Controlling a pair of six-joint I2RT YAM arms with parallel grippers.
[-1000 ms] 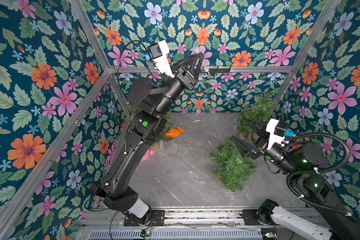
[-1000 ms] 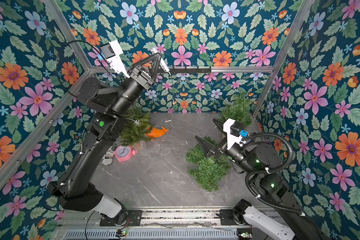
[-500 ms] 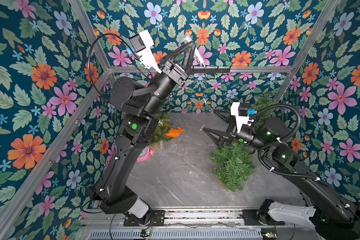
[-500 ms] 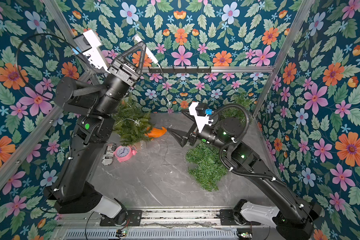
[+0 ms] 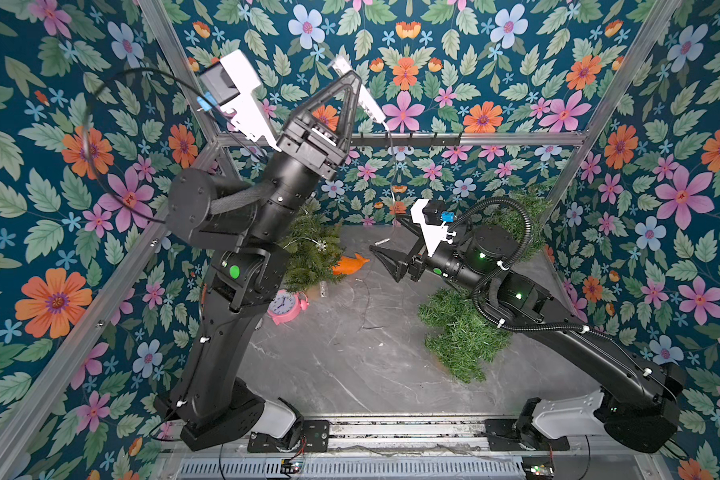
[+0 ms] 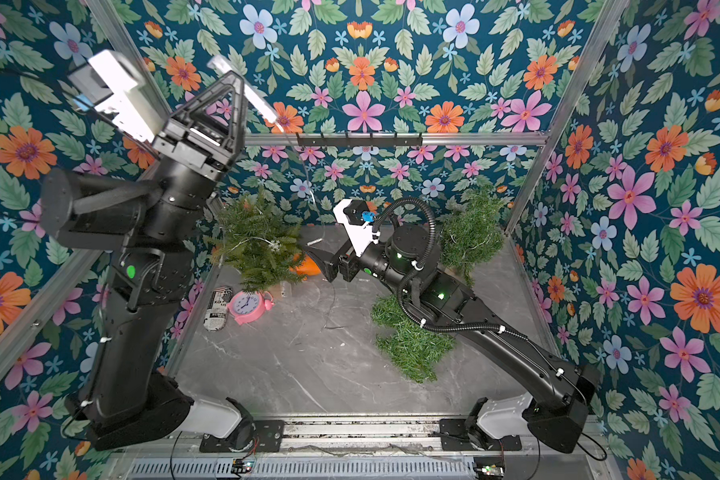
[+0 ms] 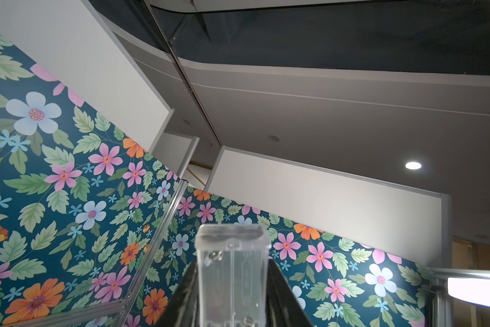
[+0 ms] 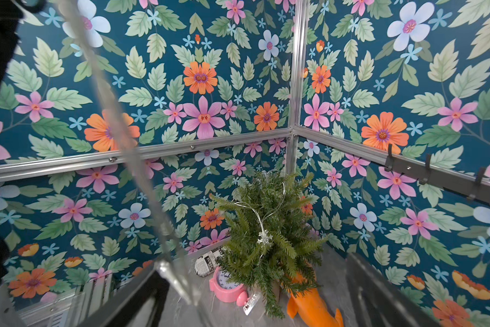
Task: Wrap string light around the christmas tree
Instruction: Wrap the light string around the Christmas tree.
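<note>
1. Left gripper (image 5: 352, 83) is raised high near the back wall. Its jaws are closed partway on the battery box (image 7: 232, 271) of the string light, and in the left wrist view a black finger (image 7: 185, 294) presses on each side of it.
2. The box is of clear plastic, rectangular, with small metal contacts visible inside. It sticks out past the fingertips.
3. The string light (image 8: 139, 172) is a very thin, pale wire. From the box it hangs down in front of the back wall toward the right gripper.
4. Another part of the wire lies in white loops over the christmas tree (image 5: 312, 257) and carries a small snowflake light (image 8: 264, 237) among the branches.
5. The tree is small and green, and it stands upright in the back left corner of the floor (image 5: 350, 365). In a top view the left arm partly hides it.
6. The right gripper (image 5: 384, 232) is well above the table and points at the tree. Its jaws stand wide apart and hold nothing.
7. In the right wrist view the hanging wire is blurred and passes between the fingers, close to one of them. Whether it touches cannot be told.
8. An orange toy (image 5: 350, 264) lies at the foot of the tree. A pink alarm clock (image 6: 248, 307) is just beside it, and a printed can (image 6: 218, 309) lies next to the clock.
9. A second tree (image 5: 462, 336) lies on the floor under the right arm, and a third tree (image 6: 470, 232) stands in the back right corner.
</note>
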